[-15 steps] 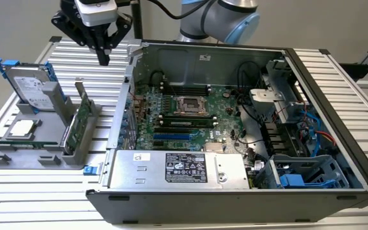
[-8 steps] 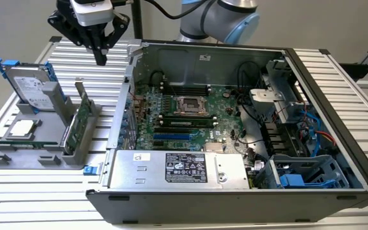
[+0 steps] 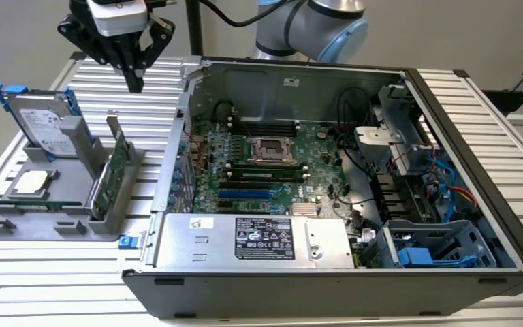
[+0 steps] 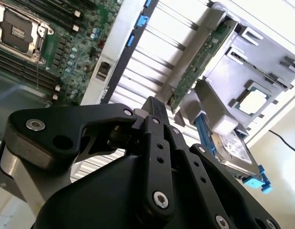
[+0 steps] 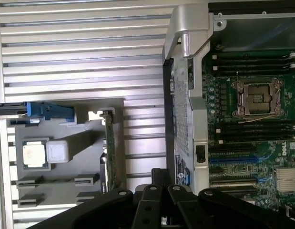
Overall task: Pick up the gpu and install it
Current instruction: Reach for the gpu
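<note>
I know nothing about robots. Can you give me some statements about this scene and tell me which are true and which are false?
1. The hand is holding the gpu. False: the hand is shut on nothing and hangs apart from the gpu, which stands on edge in the gray holder.
2. The case is open, with its motherboard showing. True.
3. The hard drive sits inside the case. False: it stands in the holder, outside the case.
4. A square chip lies flat in the holder. True.
</note>
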